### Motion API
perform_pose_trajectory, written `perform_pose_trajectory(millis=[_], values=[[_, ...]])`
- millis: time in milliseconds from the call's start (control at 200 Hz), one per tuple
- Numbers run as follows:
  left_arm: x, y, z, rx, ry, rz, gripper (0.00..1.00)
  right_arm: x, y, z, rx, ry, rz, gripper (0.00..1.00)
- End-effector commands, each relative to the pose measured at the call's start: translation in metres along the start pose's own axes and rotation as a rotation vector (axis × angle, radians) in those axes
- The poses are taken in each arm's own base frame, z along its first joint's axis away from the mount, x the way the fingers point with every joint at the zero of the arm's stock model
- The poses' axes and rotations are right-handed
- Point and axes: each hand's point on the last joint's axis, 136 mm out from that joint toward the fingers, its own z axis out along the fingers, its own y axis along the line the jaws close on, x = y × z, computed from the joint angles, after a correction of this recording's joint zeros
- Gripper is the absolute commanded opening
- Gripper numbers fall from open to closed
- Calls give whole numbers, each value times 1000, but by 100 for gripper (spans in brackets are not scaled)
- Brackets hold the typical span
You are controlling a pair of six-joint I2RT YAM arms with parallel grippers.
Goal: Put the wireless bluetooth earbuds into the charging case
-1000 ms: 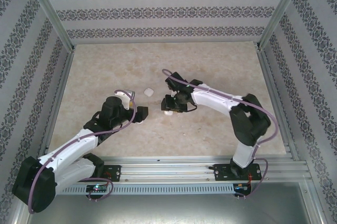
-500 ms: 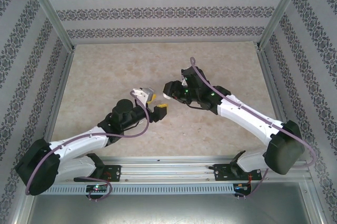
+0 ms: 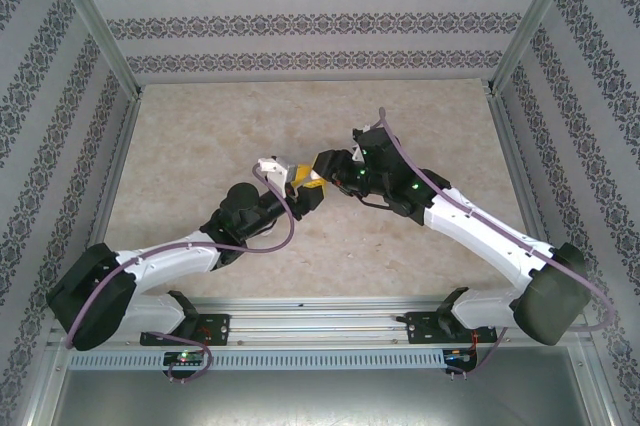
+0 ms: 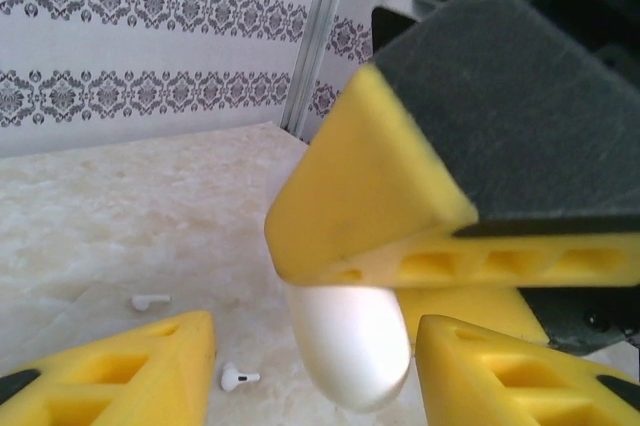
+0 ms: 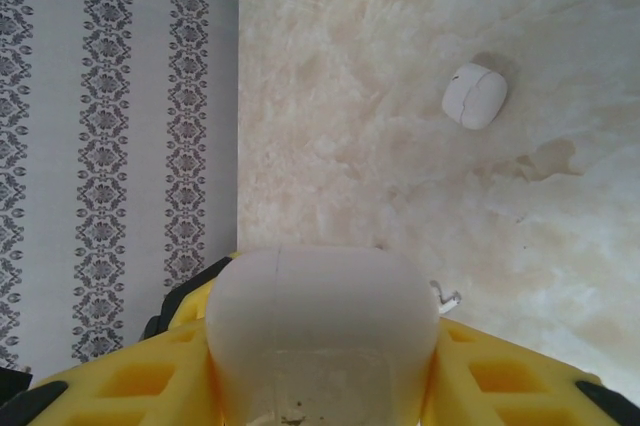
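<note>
Fingers [image 5: 505, 376] of the right gripper [image 3: 325, 170] clamp a white charging case [image 5: 320, 331] held above the tabletop [image 3: 190, 136], the left gripper [image 3: 289, 179] has its fingers [image 4: 115, 376] spread apart on either side of it, and two earbuds [image 4: 150, 300] lie on the tabletop below, well apart from a second case [image 5: 474, 96].
</note>
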Motion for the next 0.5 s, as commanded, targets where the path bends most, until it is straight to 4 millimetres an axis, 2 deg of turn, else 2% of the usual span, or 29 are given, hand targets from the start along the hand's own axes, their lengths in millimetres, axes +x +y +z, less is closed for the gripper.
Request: perform_pose_trajectory(millis=[0,265,495], values=[[-31,-15,4,53,-104,-5,52,3,8,-3,-49,6,16,44],[-29,-20,8,80,-96,-7,35,5,17,-1,-90,20,22,45],[-31,-26,8,116,-91,8,14,4,21,-4,-108,14,-3,49]])
